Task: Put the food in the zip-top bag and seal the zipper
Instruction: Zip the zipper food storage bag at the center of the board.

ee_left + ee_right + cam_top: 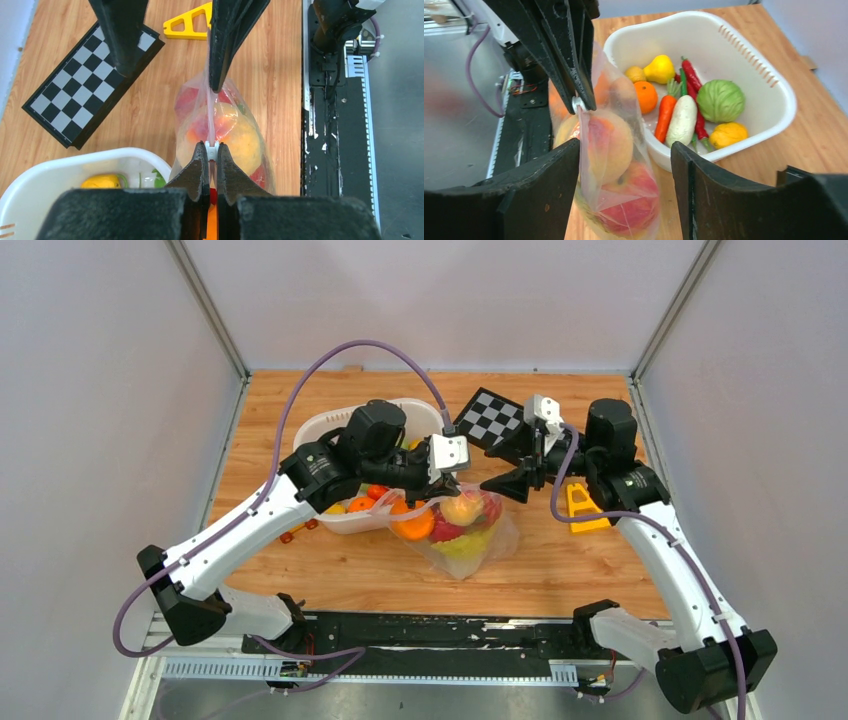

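The zip-top bag (462, 532) hangs just above the table in front of the basket, holding food: a peach (610, 142), a red apple (634, 202) and orange and yellow fruit. My left gripper (212, 146) is shut on the zipper (210, 107) at its white slider, partway along the bag's top. The pink strip runs from there to my right gripper (624, 145), which is open. The bag's right end hangs between its fingers, against the left one (549, 175). More food lies in the basket: a cabbage (720, 100), a carrot (665, 112), chillies and a pear.
The white basket (322, 426) stands at the back left, touching the bag. A checkerboard (492, 418) lies at the back centre. A yellow toy (583, 508) sits under the right arm. The black base rail (327, 125) runs along the near edge.
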Controlling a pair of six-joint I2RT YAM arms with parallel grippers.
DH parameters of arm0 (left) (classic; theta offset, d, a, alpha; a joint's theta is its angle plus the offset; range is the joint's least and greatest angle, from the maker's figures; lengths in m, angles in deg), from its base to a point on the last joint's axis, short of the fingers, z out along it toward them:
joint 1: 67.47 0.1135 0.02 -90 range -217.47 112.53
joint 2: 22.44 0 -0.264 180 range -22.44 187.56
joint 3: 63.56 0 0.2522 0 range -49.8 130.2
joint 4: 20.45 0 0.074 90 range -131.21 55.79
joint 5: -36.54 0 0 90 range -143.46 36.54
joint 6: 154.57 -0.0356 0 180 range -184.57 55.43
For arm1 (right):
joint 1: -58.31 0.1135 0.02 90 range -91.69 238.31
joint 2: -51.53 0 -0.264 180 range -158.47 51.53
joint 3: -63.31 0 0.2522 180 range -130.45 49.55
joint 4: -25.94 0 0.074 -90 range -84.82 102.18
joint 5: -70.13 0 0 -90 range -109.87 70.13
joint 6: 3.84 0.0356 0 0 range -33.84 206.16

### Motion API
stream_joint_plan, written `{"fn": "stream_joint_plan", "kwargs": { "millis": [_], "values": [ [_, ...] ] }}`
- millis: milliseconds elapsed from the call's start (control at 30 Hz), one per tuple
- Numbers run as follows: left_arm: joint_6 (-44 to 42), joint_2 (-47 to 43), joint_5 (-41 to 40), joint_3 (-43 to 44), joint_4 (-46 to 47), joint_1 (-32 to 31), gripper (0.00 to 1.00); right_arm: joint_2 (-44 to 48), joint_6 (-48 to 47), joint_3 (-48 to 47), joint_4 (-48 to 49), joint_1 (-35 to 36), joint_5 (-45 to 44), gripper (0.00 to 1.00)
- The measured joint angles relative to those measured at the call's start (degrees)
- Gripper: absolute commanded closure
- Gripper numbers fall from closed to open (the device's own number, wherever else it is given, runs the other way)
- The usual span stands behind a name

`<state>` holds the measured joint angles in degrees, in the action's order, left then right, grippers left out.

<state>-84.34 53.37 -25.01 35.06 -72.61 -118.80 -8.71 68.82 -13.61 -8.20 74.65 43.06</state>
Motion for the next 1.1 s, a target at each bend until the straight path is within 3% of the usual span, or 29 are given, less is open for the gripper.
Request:
{"fn": "stream_joint_plan", "kwargs": {
  "millis": [200, 533, 800, 1100],
  "values": [
    [0.1, 0.8, 0.2, 0.9, 0.0, 0.0, 1.00, -0.9, -1.8, 0.0, -3.6, 2.3, 2.3, 0.50],
    [0.3, 1.9, 0.1, 1.8, 0.0, 0.1, 1.00, -2.0, -2.3, 0.0, -4.3, 4.6, 2.3, 0.99],
    [0.3, 1.8, -1.2, 1.3, 1.0, 0.1, 1.00, 2.1, -0.2, 3.8, 0.0, 5.1, -2.9, 1.00],
    [-0.1, -4.6, -5.6, -6.9, 5.4, -0.3, 1.00, 6.0, 3.9, 7.0, 3.0, 6.0, -8.7, 1.00]
  ]
}}
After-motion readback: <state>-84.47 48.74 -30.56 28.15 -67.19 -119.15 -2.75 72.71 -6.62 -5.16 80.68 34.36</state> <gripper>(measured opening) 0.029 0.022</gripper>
